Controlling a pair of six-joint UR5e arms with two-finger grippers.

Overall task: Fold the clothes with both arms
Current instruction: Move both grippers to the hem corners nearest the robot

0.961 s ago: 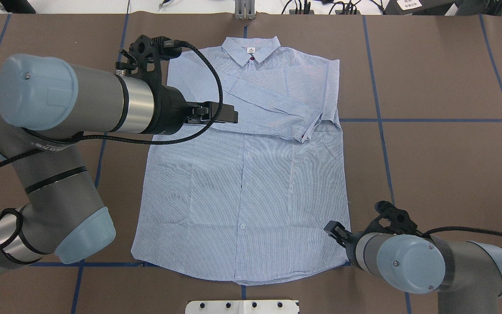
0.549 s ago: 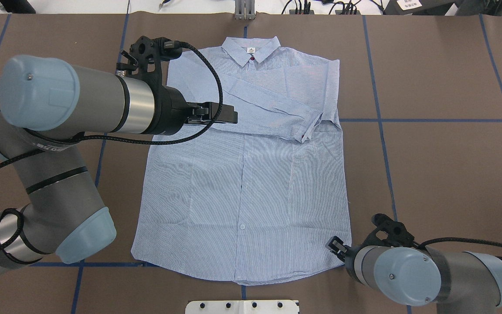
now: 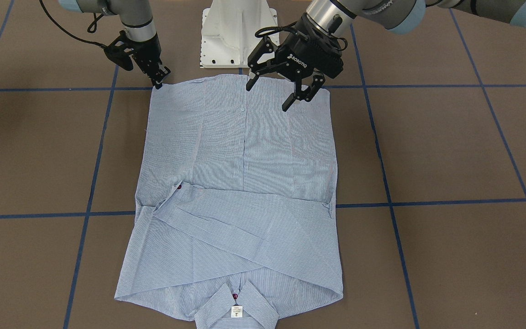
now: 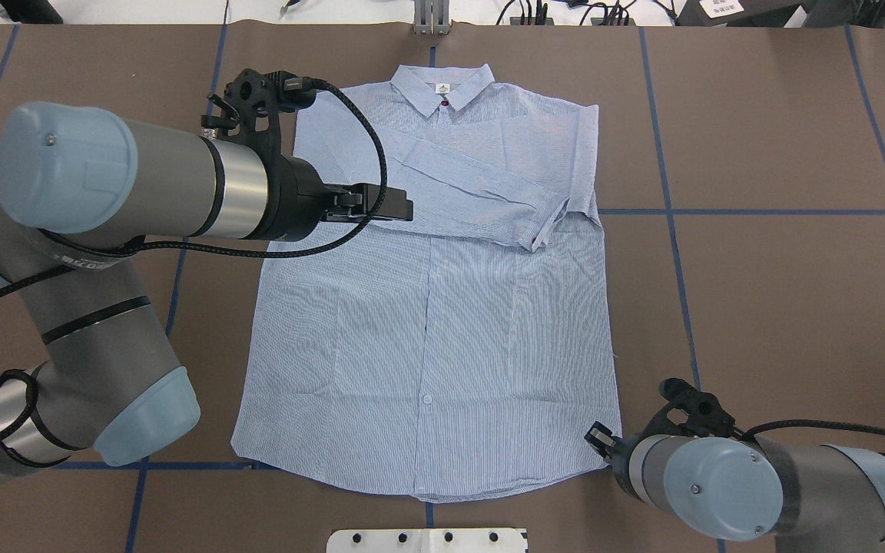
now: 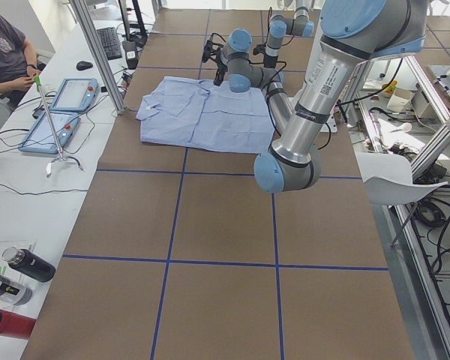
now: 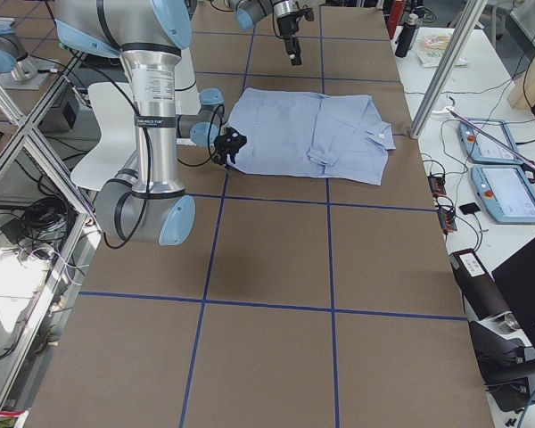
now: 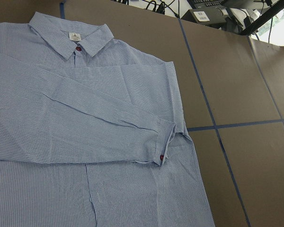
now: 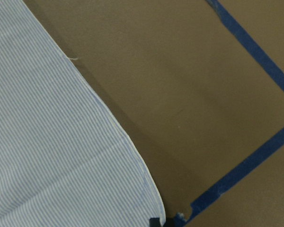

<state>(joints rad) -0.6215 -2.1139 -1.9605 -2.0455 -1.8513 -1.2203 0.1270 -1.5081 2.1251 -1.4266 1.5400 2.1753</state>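
Observation:
The light blue striped shirt [image 4: 427, 322] lies flat, front up, collar at the far edge, both sleeves folded across the chest [image 3: 244, 151]. My left gripper [image 3: 267, 98] is open and empty, held high above the shirt; in the overhead view it [image 4: 404, 206] hangs over the shirt's left chest. The left wrist view shows the collar and the folded sleeves [image 7: 85, 118]. My right gripper [image 3: 160, 78] is low at the near right hem corner [image 4: 594, 435], jaws slightly apart and holding nothing. The right wrist view shows that hem corner [image 8: 47, 142] right by a fingertip.
The white pedestal base [image 3: 238, 32] stands just behind the hem. Blue tape lines [image 4: 757, 211] cross the brown table. Beyond the collar end are tablets [image 5: 64, 94], cables and a seated operator [image 5: 4, 45]. Bottles [image 5: 22, 270] lie off the table's left end.
My right gripper has moved along the shirt's right edge toward the near hem corner. My left gripper has shifted slightly left. The shirt has not moved.

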